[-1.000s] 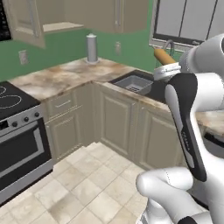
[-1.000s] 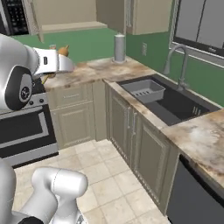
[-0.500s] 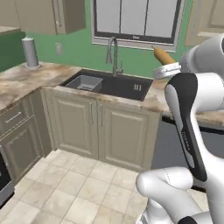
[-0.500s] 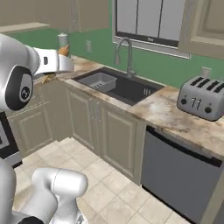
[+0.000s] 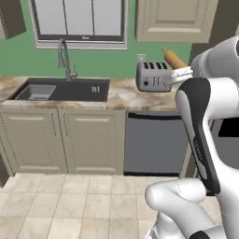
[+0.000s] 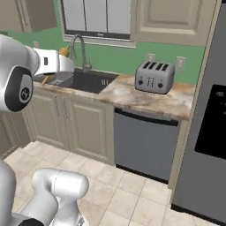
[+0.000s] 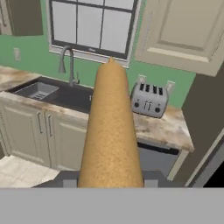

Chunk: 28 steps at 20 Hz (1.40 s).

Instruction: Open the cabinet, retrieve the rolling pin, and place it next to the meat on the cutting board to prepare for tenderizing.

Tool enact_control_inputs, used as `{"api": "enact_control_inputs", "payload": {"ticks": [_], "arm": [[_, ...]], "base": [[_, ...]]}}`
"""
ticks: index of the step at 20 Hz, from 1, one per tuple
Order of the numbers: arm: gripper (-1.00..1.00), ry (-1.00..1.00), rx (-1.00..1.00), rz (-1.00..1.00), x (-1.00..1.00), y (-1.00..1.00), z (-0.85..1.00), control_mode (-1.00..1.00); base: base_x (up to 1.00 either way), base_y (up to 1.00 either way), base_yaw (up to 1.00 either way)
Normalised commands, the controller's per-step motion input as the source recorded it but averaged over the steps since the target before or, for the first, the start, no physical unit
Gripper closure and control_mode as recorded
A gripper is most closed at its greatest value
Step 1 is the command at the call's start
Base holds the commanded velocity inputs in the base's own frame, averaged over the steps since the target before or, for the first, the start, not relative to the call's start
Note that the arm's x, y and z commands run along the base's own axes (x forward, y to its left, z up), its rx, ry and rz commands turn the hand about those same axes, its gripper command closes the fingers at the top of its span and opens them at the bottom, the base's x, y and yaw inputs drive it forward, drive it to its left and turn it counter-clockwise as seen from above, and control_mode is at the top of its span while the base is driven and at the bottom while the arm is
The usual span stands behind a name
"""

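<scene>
The rolling pin (image 7: 111, 127), a light tan wooden cylinder, runs straight up the middle of the hand view. My gripper (image 7: 111, 180) is shut on its near part, one dark fingertip on either side. In the left base view the rolling pin (image 5: 173, 58) sticks up and to the left out of the gripper (image 5: 183, 71), held in the air in front of the toaster. From the right base view, the gripper (image 6: 62, 66) carries the rolling pin (image 6: 64, 50) at chest height over the sink's edge. The cutting board and the meat are out of view.
Ahead runs a marble counter (image 5: 121, 95) with a dark sink (image 5: 60, 89), a faucet (image 5: 62, 56) and a silver toaster (image 6: 153, 76). Below it is a dishwasher (image 6: 143, 143); a silver fridge (image 6: 207, 119) stands on the right. Beige wall cabinet (image 5: 175, 18) above the toaster.
The whole picture has swept sideways: the base has turned from the stove corner past the sink to the toaster and fridge. The rolling pin stays held in the gripper.
</scene>
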Motion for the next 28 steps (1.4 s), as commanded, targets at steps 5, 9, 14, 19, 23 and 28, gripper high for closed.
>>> {"api": "enact_control_inputs", "payload": {"ticks": [5, 9, 14, 19, 23, 28], "arm": [[1.0, 0.0, 0.0, 0.0, 0.0, 0.0, 0.0, 1.0], [1.0, 0.0, 0.0, 0.0, 0.0, 0.0, 0.0, 1.0], [1.0, 0.0, 0.0, 0.0, 0.0, 0.0, 0.0, 1.0], [1.0, 0.0, 0.0, 0.0, 0.0, 0.0, 0.0, 1.0], [1.0, 0.0, 0.0, 0.0, 0.0, 0.0, 0.0, 1.0], [1.0, 0.0, 0.0, 0.0, 0.0, 0.0, 0.0, 1.0]], "base": [[-0.6, 0.27, -0.57], [-0.68, 0.29, -0.56], [-0.71, 0.32, -0.55], [-0.74, 0.32, -0.54], [-0.74, 0.33, -0.54], [-0.69, 0.29, -0.56]]}}
